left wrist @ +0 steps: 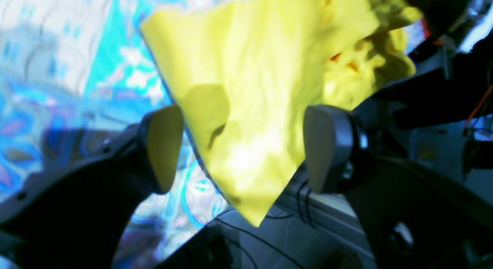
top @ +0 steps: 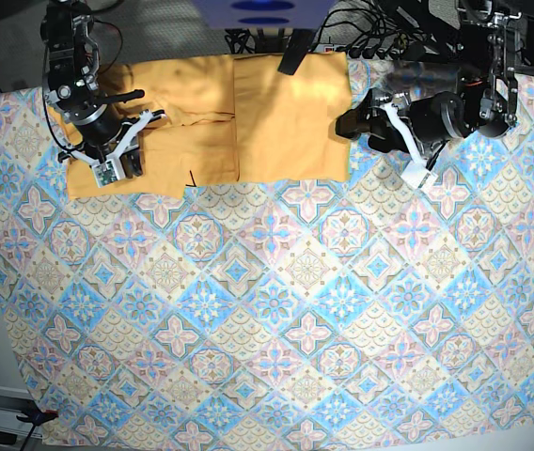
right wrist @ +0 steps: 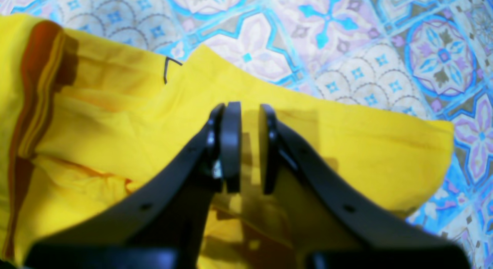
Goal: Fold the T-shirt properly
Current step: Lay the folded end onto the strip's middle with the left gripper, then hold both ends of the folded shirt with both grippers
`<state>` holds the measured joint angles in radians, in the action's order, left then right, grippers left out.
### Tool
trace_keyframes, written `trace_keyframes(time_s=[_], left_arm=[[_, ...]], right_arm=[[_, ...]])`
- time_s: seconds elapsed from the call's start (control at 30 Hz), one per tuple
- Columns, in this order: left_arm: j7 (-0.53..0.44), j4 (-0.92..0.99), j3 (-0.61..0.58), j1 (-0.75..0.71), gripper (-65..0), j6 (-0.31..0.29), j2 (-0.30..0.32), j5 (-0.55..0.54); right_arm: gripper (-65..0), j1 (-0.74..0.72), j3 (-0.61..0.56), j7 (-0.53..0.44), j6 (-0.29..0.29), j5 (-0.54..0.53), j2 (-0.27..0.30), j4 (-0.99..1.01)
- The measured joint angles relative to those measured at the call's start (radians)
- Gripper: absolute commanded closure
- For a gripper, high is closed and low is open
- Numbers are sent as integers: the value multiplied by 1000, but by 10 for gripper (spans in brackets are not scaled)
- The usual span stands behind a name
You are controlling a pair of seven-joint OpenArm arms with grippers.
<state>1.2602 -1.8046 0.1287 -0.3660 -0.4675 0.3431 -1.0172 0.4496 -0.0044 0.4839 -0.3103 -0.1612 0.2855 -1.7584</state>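
Lying at the far edge of the patterned tablecloth [top: 276, 310], the soft yellow-orange T-shirt [top: 248, 122] is folded into a rumpled rectangle. The left gripper [left wrist: 242, 149] hangs beside its edge, curved pads spread wide apart, nothing held. The right gripper [right wrist: 249, 145] hovers over wrinkled cloth, flat black pads nearly together, gripping nothing.

A plain yellow-orange T-shirt [top: 248, 117] lies on a blue-and-pink tile-patterned tablecloth [top: 276, 310].

T-shirt [top: 239, 117] lies on tablecloth [top: 276, 310], seemingly between pincers.
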Motion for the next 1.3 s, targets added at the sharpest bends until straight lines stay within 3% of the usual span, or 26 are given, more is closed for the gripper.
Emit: trace_keyframes(time_s=[0.3,0.67,1.07,1.3], left_arm=[[-5,158,76,-11,-476,6,-84,30],[-29,232,69,18,-475,7,-127,31],[-23,231,67,25,-475,7,-225,166],[-31,274,8,60,-475,6,-230,170]], right_arm=[[-82,0,0,0,0,0,0,0],[-82,1,0,3,0,1,0,0],[-82,0,0,0,0,0,0,0],[-82,0,0,0,0,0,0,0]])
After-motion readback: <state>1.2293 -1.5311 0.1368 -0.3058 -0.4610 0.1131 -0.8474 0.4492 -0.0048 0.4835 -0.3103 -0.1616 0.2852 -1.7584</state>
